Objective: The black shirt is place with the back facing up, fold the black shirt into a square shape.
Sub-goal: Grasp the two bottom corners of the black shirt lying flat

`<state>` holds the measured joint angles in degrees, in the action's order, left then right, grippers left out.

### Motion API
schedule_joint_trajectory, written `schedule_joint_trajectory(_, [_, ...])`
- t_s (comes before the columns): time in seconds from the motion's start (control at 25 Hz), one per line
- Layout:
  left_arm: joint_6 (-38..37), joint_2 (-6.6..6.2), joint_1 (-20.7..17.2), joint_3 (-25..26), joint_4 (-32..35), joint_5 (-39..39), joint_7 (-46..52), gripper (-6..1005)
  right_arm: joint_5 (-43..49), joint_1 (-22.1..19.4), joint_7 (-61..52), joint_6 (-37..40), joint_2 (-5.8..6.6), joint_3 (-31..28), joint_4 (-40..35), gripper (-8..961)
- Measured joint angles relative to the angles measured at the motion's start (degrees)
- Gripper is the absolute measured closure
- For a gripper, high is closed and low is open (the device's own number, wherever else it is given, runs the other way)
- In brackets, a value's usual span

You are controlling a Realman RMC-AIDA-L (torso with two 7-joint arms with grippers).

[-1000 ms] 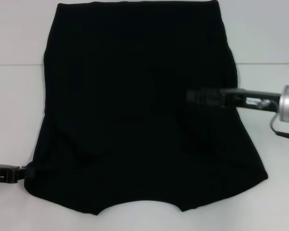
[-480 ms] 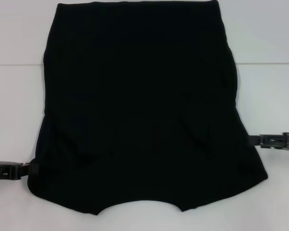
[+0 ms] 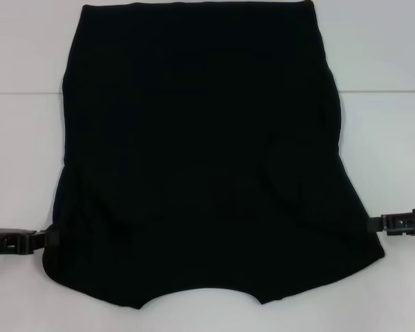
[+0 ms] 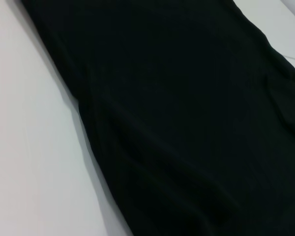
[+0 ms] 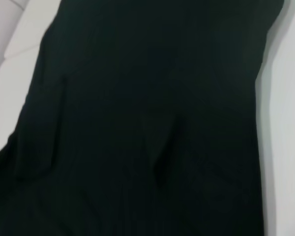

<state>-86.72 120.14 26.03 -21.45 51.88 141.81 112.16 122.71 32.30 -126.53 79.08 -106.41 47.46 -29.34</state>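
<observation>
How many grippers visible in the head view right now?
2. The left gripper sits at the black shirt's near left edge; the right gripper at its near right edge. Both on the white table.

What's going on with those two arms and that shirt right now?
Left hand at shirt's near left edge, right hand at its near right edge. Shirt flat on table, sleeves folded in. Nothing in the way.

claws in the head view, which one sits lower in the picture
The left claw, at the black shirt's near left corner. The right claw meets the shirt's right edge slightly higher in the picture.
</observation>
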Motion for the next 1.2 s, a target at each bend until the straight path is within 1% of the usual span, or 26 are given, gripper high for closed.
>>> schedule_joint_trajectory(0.32, [0.84,-0.16,0.17,0.09,-0.18,-0.06,0.12,952,2.89,1.61,-1.23,-0.64,-0.94,0.21,0.26,223])
schedule_joint_trajectory(0.8, [0.95,-0.27,0.30,0.09,-0.20,-0.54,0.16,946,4.41,1.04,-1.35,-0.54,-1.04,0.26,0.36,223])
schedule_joint_trajectory(1.2, [0.94,-0.25,0.59,0.09,-0.20,-0.58,0.16,940,5.58,1.71,-1.16,1.36,-2.54,0.23,0.00,222])
